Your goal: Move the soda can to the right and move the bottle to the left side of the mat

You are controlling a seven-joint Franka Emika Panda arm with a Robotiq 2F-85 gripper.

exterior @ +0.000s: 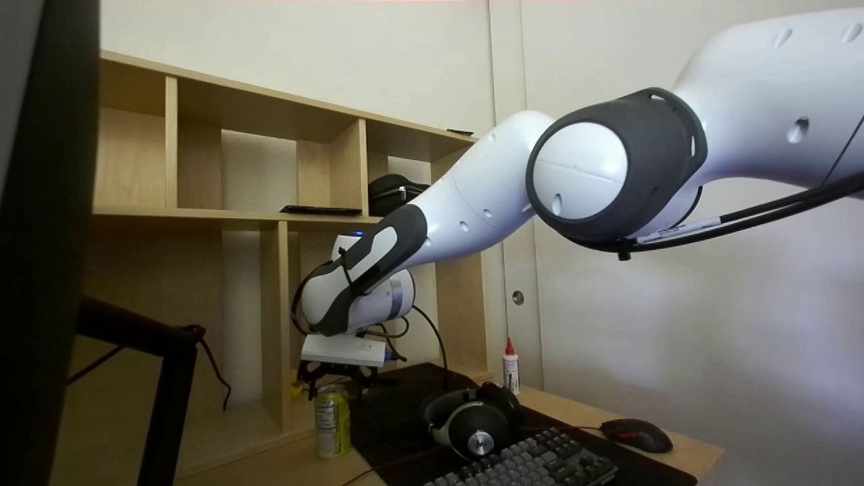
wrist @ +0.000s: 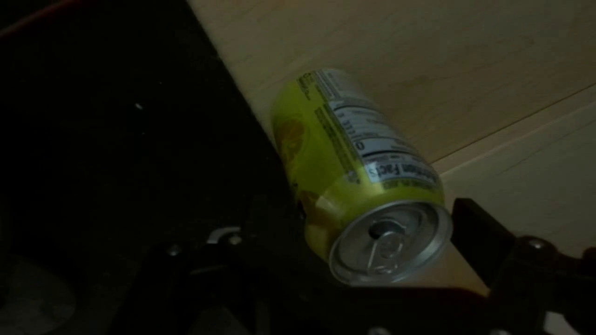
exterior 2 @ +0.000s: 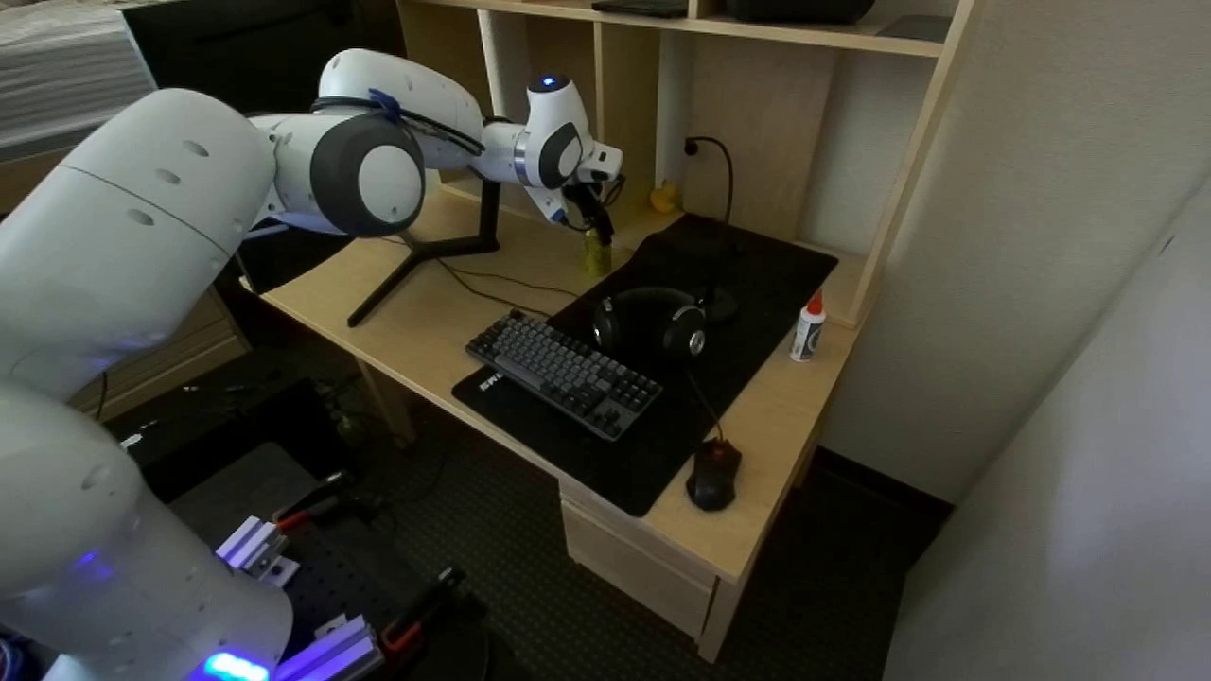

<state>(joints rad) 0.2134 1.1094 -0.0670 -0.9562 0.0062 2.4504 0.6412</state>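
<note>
I have the Robotiq gripper [exterior: 335,391] parted wide astride the yellow-green soda can [wrist: 344,153], presumably to grasp it, contact unclear; the can stands beside the black desk mat [exterior 2: 771,279]; the red-capped bottle [exterior 2: 808,330], off the mat's opposite edge, should follow.

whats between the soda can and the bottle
Between the soda can and the bottle, an exterior view shows the mat, with the headphones and a thin black stand on it.
</note>
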